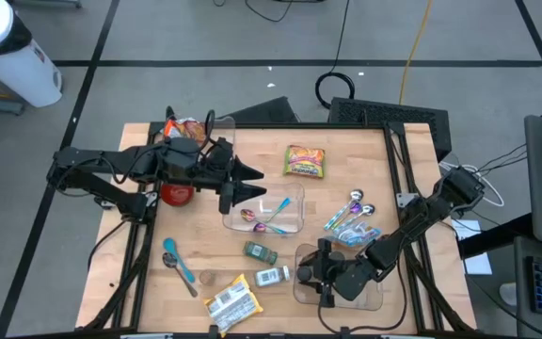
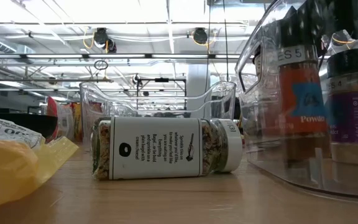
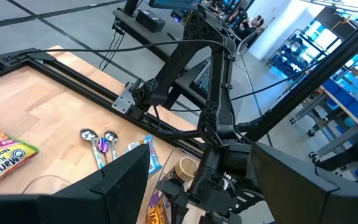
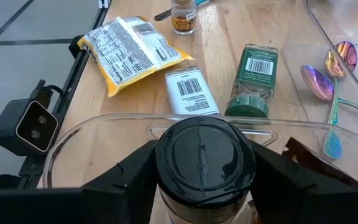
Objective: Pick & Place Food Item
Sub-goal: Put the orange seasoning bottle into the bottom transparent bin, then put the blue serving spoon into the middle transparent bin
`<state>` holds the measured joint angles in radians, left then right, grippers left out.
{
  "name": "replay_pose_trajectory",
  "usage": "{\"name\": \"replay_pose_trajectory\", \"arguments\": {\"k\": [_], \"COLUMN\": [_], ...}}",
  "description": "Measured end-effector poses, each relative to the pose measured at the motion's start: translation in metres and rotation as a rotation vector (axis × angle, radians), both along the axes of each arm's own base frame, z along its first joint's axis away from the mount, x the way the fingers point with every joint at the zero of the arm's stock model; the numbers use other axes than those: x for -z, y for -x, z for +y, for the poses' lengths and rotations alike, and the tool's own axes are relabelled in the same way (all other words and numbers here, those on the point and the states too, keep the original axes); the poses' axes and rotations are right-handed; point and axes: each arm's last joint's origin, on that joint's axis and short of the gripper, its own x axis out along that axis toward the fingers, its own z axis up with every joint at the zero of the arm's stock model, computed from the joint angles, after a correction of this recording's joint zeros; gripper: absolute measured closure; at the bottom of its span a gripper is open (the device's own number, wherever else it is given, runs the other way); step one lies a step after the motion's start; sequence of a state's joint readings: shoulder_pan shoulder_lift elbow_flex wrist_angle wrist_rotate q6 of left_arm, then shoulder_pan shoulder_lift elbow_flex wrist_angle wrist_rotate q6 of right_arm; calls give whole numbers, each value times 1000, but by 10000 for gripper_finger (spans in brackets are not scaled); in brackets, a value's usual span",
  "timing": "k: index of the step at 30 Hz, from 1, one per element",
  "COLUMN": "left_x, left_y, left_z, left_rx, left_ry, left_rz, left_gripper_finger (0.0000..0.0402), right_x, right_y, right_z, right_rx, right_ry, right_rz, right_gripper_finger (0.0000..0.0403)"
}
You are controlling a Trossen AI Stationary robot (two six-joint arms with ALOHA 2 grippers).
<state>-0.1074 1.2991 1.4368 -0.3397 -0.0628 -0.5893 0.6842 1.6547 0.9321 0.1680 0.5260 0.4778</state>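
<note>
I've got the right hand (image 4: pixel 201 186) down inside the clear bin (image 1: pixel 301 256) at the near edge of the bench (image 1: pixel 346 151), fingers clamped either side of a black-capped jar (image 4: pixel 202 163), upright between them. Just outside the bin wall, the white-label jar (image 4: pixel 190 91) and green-label jar (image 4: pixel 252 81) lie on their sides, side by side, with the yellow packet (image 4: pixel 129 51) beyond them. My left hand (image 1: pixel 243 181) hovers over the second clear bin (image 1: pixel 290 226) mid-bench, fingers spread apart, spoons (image 1: pixel 260 219) lying in the bin below.
</note>
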Motion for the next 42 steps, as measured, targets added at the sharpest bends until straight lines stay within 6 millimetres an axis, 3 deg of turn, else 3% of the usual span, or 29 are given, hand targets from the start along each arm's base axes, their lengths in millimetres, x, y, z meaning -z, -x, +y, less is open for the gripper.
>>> {"name": "replay_pose_trajectory", "arguments": {"k": [4,10,17,31,42], "left_x": [0,0,0,-3,-38], "left_y": [0,0,0,1,3], "left_z": [0,0,0,-2,-9], "left_rx": [0,0,0,16,44], "left_ry": [0,0,1,15,-91], "left_rz": [0,0,0,-20,-389], "left_gripper_finger": [119,119,119,119,119], "right_x": [0,0,-11,-85,-141], "right_y": [0,0,1,25,49], "right_z": [0,0,-1,-17,-53], "right_rx": [0,4,-11,-47,-4], "right_ry": [1,-3,-20,-121,-203], "right_rz": [1,-1,-39,-255,-433], "right_gripper_finger": [201,127,122,134,136]}}
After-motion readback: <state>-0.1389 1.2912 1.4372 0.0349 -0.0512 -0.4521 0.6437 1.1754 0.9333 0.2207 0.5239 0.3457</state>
